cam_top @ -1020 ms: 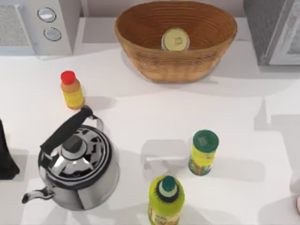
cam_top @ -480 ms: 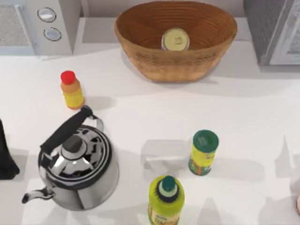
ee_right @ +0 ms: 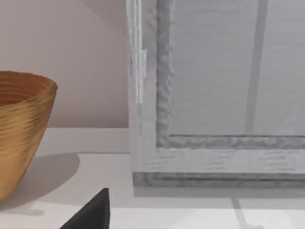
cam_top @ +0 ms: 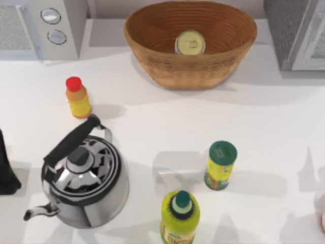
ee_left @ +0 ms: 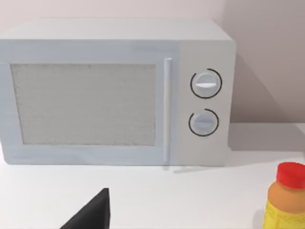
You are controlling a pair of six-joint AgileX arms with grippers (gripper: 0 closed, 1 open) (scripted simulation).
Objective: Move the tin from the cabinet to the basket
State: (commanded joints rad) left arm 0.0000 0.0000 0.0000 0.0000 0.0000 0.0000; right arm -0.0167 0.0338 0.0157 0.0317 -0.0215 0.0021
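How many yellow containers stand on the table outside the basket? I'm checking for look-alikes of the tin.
3: a red-capped bottle at left, a green-lidded shaker right of centre, and a green-capped bottle at the near edge.

kitchen | microwave [ee_left: 114, 93], kettle [cam_top: 84, 178], cabinet [cam_top: 297, 33] on white counter [cam_top: 167, 122]

Bare surface [cam_top: 167, 122] in front of the basket [cam_top: 190, 46], kettle [cam_top: 81, 178], shaker [cam_top: 221, 165] and green-capped bottle [cam_top: 179, 216] crowding farther forward
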